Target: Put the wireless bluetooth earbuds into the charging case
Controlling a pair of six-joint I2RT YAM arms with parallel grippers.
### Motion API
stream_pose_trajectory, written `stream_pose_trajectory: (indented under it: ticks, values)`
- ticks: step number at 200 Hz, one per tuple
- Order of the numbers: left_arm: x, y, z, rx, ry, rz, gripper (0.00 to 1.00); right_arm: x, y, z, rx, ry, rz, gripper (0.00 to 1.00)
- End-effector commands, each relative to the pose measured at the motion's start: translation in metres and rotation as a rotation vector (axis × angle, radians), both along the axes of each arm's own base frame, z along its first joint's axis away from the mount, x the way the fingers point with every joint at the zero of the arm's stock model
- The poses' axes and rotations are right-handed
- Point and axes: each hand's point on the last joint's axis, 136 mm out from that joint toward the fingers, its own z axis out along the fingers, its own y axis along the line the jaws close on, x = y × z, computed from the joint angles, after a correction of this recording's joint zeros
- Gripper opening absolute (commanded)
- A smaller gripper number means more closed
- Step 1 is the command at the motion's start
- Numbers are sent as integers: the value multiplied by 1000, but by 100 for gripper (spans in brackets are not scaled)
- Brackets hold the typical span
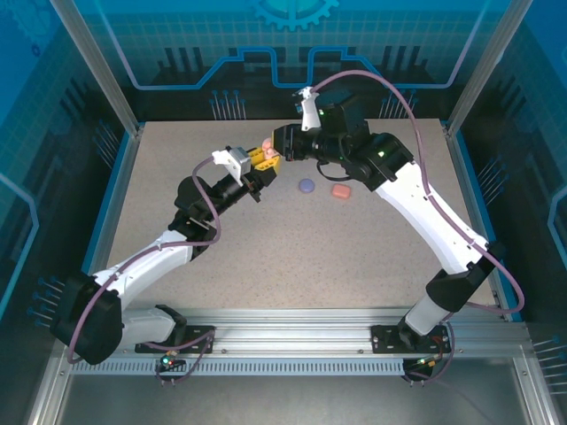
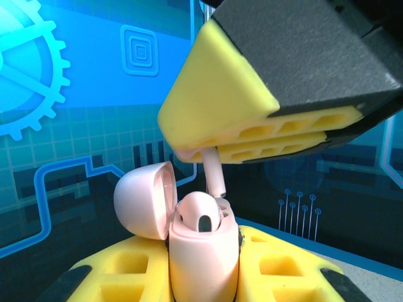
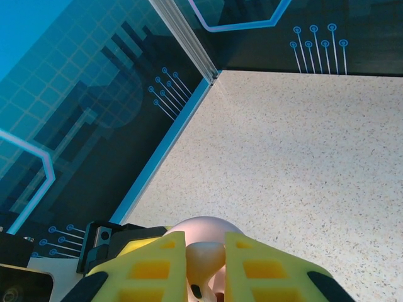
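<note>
Since two grippers are needed for the fit, the work is done raised above the speckled beige table (image 1: 354, 266). Nearest the bases, a small round purple case (image 1: 306, 186) and a coral oblong case (image 1: 341, 190) are seen lying shut, side by side, apart from the action. Just beyond, the left gripper (image 1: 262, 165) is clamped on the body of a pale pink egg-shaped plastic charging case (image 2: 203, 251). It is held upright with its hinged lid (image 2: 143, 200) swung back, so the socket is exposed from above. Over it, a pale pink stemmed plastic earbud (image 2: 214, 179) is pinched by the head in the nearly closed right gripper (image 3: 205, 264), stem down, so the stem can be steered in. The stem's tip is seen at the mouth of the charging case, and the earbud is not yet fully seated. A downward press and a release are judged to remain.
</note>
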Motion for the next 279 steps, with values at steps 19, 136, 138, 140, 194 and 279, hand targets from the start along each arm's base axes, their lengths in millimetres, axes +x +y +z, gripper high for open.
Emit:
stream_pose_trajectory:
  ticks: [19,136,138,140,194,279]
  values:
    - [-8,-3,26,-17,-91,-15,0,3,1,-8,11,17,3,17]
    - [-7,-1,29,-19,-97,-7,0,3,-11,-16,6,26,-12,16]
    - [-7,-2,29,-19,-99,-7,0,3,-11,-16,6,26,-10,16]
    - [-7,-2,30,-20,-98,-8,0,3,-11,-16,6,27,-8,16]
    - [-7,-2,30,-20,-99,-9,0,-1,-12,-14,8,19,-6,37]
    - [-6,-3,25,-13,-88,-8,0,-2,-52,31,94,-63,-103,77]
